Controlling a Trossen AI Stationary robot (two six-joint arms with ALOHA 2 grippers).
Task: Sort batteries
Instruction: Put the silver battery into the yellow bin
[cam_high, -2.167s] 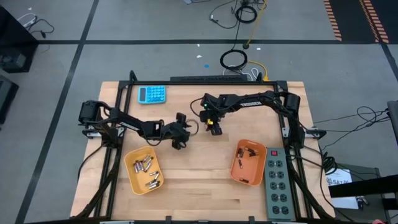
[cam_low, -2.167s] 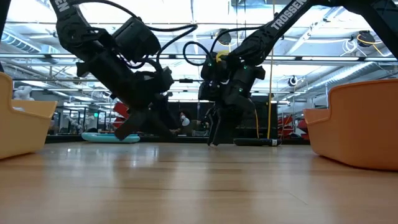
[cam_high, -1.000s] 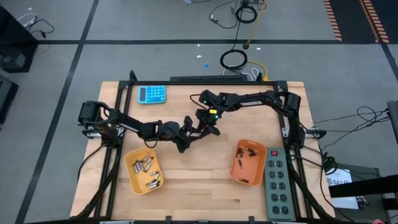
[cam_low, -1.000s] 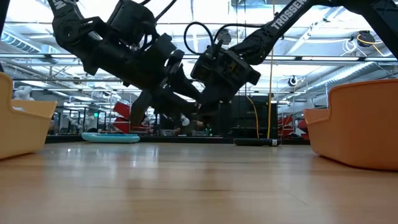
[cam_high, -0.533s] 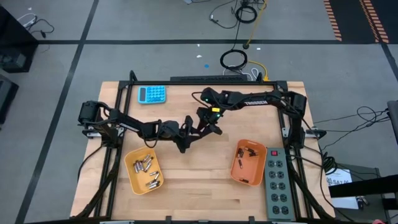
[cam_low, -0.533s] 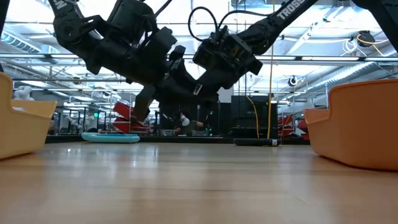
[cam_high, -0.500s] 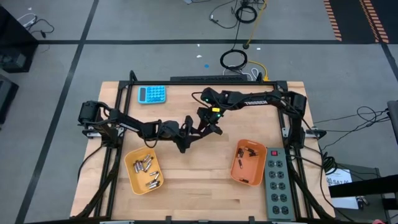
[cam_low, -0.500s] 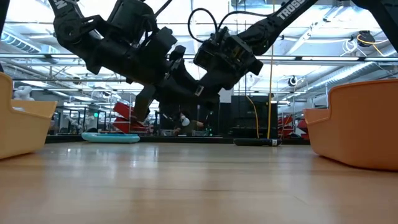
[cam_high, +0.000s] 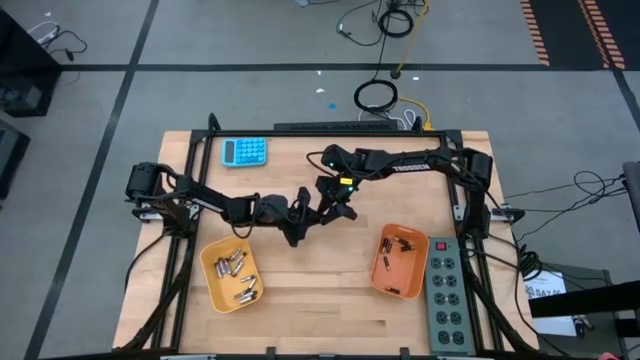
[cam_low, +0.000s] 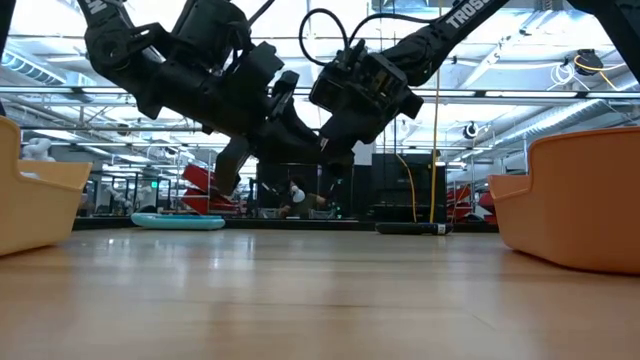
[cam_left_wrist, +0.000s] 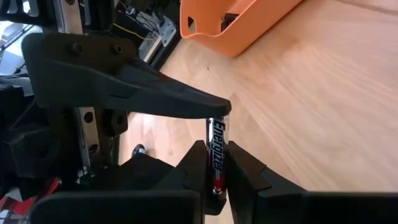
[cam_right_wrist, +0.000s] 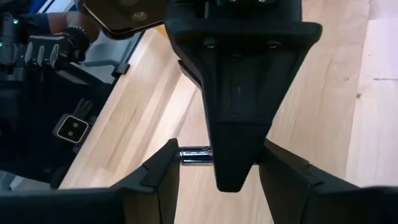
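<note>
Wooden table (cam_high: 310, 290): carries all items. Yellow tray (cam_high: 213, 282), near the front-left corner, holds silvery batteries (cam_high: 233, 268). Orange tray (cam_high: 385, 281), near the front-right corner, holds darker batteries (cam_high: 400, 244). Left gripper (cam_high: 316, 213) and right gripper (cam_high: 333, 212) meet above the table's middle, both clamped on one battery (cam_left_wrist: 216, 149) held between them, clear of the surface.

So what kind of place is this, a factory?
More likely a robotics lab or workshop: a wooden table with mounted arms on a taped concrete floor, cables trailing, racks and ceiling lights behind.
</note>
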